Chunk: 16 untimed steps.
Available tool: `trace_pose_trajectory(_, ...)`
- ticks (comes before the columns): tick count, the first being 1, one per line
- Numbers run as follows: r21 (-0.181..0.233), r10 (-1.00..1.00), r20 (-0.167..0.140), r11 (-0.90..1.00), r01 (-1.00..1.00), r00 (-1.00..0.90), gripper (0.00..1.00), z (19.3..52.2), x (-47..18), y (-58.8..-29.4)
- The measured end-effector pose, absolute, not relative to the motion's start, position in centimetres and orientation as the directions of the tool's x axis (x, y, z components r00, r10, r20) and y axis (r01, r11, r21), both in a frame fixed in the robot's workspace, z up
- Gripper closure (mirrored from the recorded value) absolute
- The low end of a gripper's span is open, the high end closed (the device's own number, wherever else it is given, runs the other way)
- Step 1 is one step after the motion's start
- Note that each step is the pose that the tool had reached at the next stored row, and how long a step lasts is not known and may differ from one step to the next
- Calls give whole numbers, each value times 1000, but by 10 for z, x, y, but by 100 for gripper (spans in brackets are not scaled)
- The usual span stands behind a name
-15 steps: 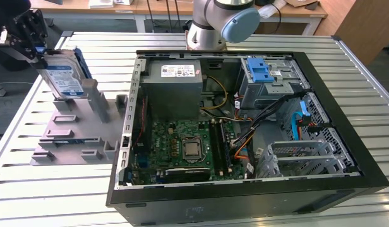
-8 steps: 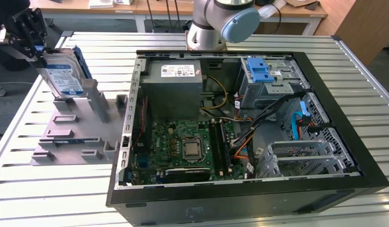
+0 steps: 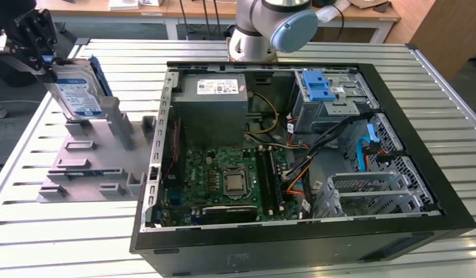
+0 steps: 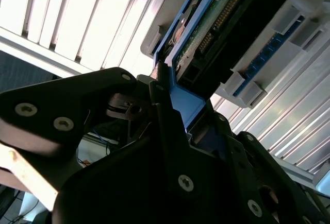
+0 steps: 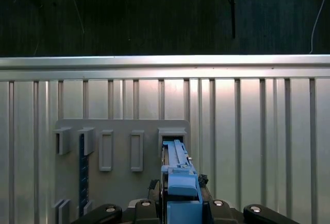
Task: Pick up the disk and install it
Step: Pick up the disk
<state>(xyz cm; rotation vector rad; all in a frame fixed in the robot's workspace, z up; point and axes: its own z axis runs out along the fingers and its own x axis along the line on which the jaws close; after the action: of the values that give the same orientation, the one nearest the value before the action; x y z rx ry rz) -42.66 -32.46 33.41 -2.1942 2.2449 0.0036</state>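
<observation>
While the disk point(image 3: 76, 95) stands upright at the grey fixture point(image 3: 77, 157), upper left of the exterior view, the gripper point(image 3: 43, 61) grips its top edge.

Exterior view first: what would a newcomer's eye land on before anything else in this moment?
The open computer case sits mid-picture in the exterior view, green motherboard and grey power supply exposed. At that view's upper left, the gripper is shut on the top edge of the disk, upright above a grey slotted holder; the first wrist view shows its blue carrier frame in the grip.
</observation>
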Motion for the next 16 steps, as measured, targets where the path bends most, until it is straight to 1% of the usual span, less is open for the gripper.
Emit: trace_pose_trajectory(16, -1, -1000, -4, 23, -1000, -23, 64, 345, -427, -325)
